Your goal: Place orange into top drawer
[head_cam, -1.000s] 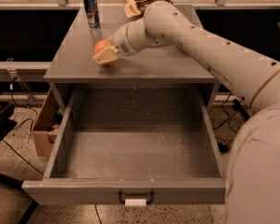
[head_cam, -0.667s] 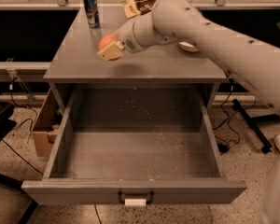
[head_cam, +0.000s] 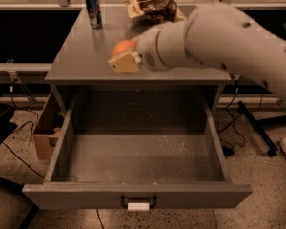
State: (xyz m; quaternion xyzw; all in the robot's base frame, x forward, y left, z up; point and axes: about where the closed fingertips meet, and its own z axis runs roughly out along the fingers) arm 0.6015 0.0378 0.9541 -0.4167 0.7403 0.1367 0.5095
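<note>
Holding the orange (head_cam: 122,47), gripper (head_cam: 125,61) hovers above cabinet top (head_cam: 86,51)

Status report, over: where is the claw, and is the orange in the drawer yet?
Claw above cabinet top, shut on orange. Orange not yet in drawer. Drawer open, nothing in the way.

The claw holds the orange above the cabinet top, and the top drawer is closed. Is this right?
No. The camera view shows the top drawer open, not closed. The claw does hold the orange above the cabinet top.
</note>
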